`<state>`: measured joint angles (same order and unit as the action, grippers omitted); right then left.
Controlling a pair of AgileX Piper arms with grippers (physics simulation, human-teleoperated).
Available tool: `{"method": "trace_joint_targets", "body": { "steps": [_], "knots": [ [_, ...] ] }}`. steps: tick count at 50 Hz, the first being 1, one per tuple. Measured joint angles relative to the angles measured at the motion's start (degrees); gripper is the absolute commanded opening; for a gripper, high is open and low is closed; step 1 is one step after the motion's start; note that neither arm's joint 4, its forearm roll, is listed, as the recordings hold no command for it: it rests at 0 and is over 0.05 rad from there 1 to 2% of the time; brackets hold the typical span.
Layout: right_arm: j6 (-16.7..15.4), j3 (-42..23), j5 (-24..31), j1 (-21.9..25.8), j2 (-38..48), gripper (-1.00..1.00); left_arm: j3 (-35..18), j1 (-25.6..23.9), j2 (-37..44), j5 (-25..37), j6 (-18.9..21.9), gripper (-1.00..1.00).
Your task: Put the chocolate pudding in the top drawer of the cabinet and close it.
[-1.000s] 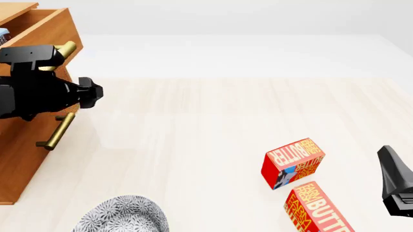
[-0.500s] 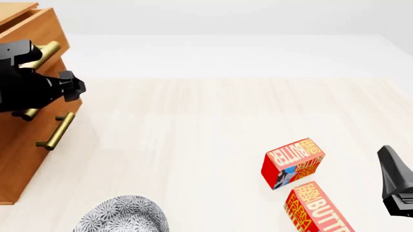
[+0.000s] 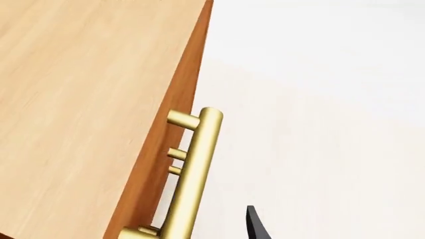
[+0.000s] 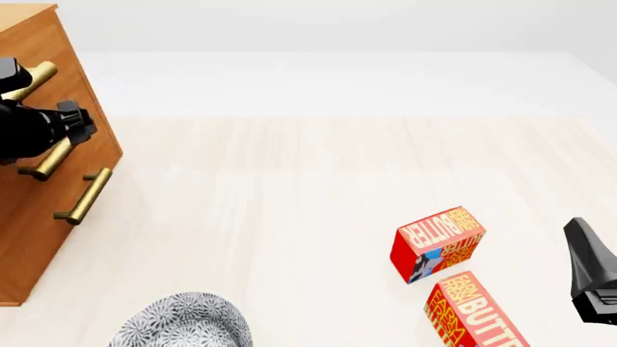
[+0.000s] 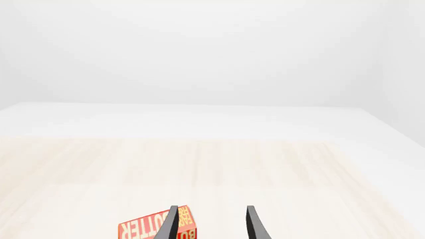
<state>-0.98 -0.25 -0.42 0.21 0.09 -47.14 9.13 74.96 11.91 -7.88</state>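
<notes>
In the left wrist view, the cabinet (image 3: 79, 99) is being shown close up as a broad orange-brown wooden face, with the brass handle (image 3: 196, 174) of the top drawer (image 3: 166, 149) standing off it on its posts. Only one dark fingertip (image 3: 256, 226) of the left gripper is being caught at the frame's edge, just beside the bar, so whether the jaws are apart or together cannot be told. In the front view, the left gripper (image 4: 69, 124) is being held against the top drawer's front, between the upper handle and the lower handle (image 4: 85, 195), and the front is looking flush with the cabinet. The chocolate pudding is not being shown in any view; it is judged to be lying inside the drawer. As a small cardboard box it is expected to be light and stiff, best taken across its narrow sides. The drawer is judged rigid and sliding, best handled by the middle of its smooth bar. Two butter boxes (image 4: 437, 243) (image 4: 472, 314) and a patterned plate (image 4: 183, 322) are lying on the table (image 4: 289, 181), well apart from the cabinet and blocking nothing. The right gripper (image 4: 590, 271) is being parked near the boxes. In the right wrist view, its fingers are standing apart on nothing, with one butter box just beside them.
</notes>
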Motion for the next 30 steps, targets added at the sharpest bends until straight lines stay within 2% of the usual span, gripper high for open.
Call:
{"method": "trace_joint_targets", "body": {
  "steps": [22, 30],
  "knots": [
    [0.0, 0.0, 0.0, 0.0, 0.0, 1.00, -0.1, 0.3, 0.0, 1.4, 0.2, 1.00],
    [0.0, 0.0, 0.0, 0.0, 0.0, 1.00, -0.4, 0.7, -1.9, 3.9, -0.3, 1.00]
  ]
}}
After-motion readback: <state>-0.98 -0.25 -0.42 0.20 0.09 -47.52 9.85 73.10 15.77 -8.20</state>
